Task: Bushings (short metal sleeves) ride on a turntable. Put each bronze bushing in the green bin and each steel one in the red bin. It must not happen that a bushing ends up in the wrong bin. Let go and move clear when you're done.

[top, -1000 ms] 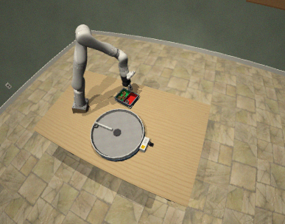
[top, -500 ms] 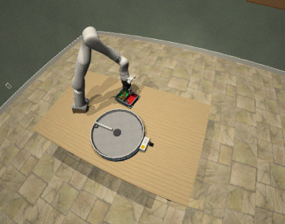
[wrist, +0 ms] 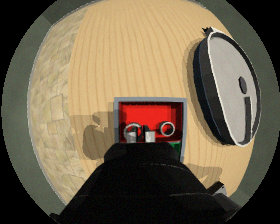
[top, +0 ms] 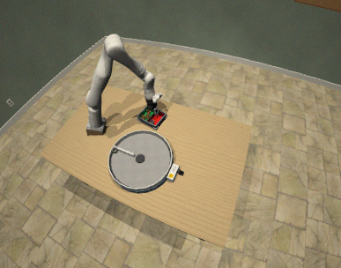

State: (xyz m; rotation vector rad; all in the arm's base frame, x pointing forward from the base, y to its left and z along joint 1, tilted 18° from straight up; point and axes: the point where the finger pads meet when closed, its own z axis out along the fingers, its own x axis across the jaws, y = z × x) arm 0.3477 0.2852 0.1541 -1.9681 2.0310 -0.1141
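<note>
My gripper [top: 152, 106] hangs just above the two bins at the back of the wooden table. It is shut on a small grey piece [wrist: 150, 136] that looks like a steel bushing. In the wrist view the red bin [wrist: 150, 118] lies straight below, with one steel bushing [wrist: 131, 131] [wrist: 168, 128] inside. A sliver of the green bin [wrist: 179, 148] shows beside it. In the top view the green bin [top: 146, 114] holds several small pieces and sits left of the red bin [top: 158, 120]. The turntable [top: 140, 159] shows no bushings on its grey disc. The dark gripper body hides all but the tips of my fingers in the wrist view.
The arm's base [top: 96, 128] stands at the table's left, behind the turntable. A white bar [top: 124, 152] lies across the disc from rim to hub. A small control box [top: 173, 174] sticks out at the turntable's right front. The turntable also shows in the wrist view [wrist: 228, 87].
</note>
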